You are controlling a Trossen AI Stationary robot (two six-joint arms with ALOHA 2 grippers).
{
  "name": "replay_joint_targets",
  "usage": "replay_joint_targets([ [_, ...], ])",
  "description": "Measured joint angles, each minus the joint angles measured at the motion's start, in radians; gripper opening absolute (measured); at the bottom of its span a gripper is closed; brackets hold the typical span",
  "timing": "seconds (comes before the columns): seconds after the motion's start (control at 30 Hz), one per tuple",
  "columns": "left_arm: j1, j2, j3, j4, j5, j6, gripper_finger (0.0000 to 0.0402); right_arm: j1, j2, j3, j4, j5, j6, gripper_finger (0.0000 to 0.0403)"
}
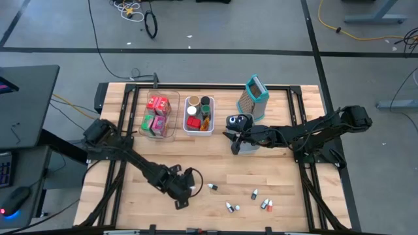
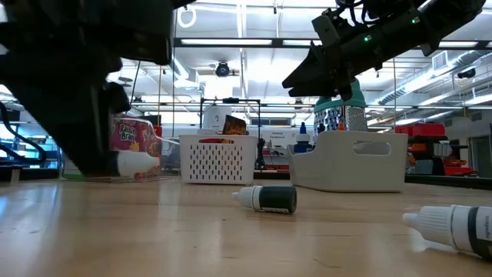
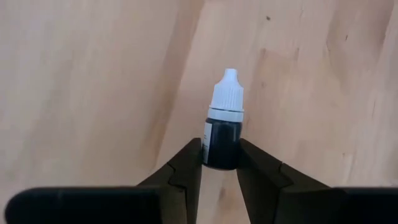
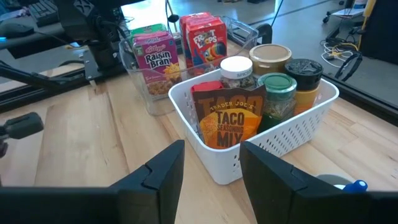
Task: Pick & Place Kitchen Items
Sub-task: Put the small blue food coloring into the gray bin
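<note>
Left wrist view shows the left gripper (image 3: 219, 165) clamped on a small dark dropper bottle (image 3: 222, 134) with a white cap, the fingers (image 3: 186, 165) pressing its lower body on both sides over the wooden table (image 3: 87, 81). In the high view this gripper (image 1: 186, 189) sits low at the table's front, left of several more tiny bottles (image 1: 255, 194) lying loose on the wood. The right gripper (image 1: 236, 140) hangs above the grey bin (image 1: 248, 149) beside the metal grater (image 1: 255, 98), its fingers (image 4: 158, 168) parted and holding nothing. Ahead of it stands the white basket (image 4: 292, 134) with a taco seasoning packet (image 4: 230, 121) and jars (image 4: 277, 90), and next to that the clear bin of cereal boxes (image 4: 155, 62).
</note>
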Motion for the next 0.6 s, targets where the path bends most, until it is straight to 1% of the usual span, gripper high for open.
replay_joint_targets([
  [0.07, 0.025, -0.003, 0.000, 0.000, -0.003, 0.030, 0.0098, 0.000, 0.000, 0.000, 0.005, 0.001, 0.002, 0.0164],
  [0.13, 0.051, -0.005, 0.000, 0.003, -0.031, 0.069, 0.0098, 0.000, 0.000, 0.000, 0.041, 0.001, 0.016, 0.0164],
  [0.27, 0.105, -0.005, 0.000, 0.005, -0.112, 0.161, 0.0098, -0.002, 0.000, 0.000, 0.088, -0.001, 0.017, 0.0164],
  [0.33, 0.128, -0.006, 0.000, 0.015, -0.166, 0.204, 0.0098, -0.002, 0.000, 0.000, 0.100, -0.024, 0.006, 0.0164],
  [0.43, 0.162, -0.015, 0.001, 0.065, -0.222, 0.279, 0.0098, -0.002, 0.000, 0.000, 0.098, -0.061, -0.096, 0.0164],
  [0.6, 0.210, -0.047, 0.002, 0.119, -0.276, 0.333, 0.0098, -0.002, 0.000, 0.000, 0.080, -0.046, -0.242, 0.0164],
])
